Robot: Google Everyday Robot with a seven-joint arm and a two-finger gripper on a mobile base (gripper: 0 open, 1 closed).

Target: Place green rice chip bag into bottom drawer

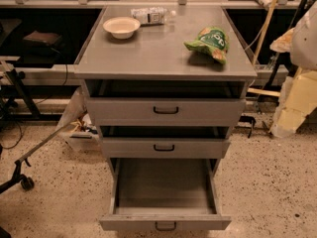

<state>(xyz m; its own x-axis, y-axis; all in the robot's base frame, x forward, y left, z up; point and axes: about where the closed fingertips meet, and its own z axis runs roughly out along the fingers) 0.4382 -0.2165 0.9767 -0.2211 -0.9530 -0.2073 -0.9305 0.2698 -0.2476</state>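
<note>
The green rice chip bag (209,42) lies crumpled on the grey cabinet top, near its right front corner. The bottom drawer (166,185) is pulled far out toward me, its plain grey inside bare and its dark handle (165,226) at the front. My gripper is partly in view at the right edge. A pale rounded shape (305,33) at the right edge, level with the cabinet top, may be part of my arm.
A white bowl (121,27) and a clear water bottle (151,15) lying on its side sit at the back left of the top. The two upper drawers (166,110) (164,147) are slightly open. Yellow and wooden clutter (297,103) stands to the right, a wheeled stand (22,180) to the left.
</note>
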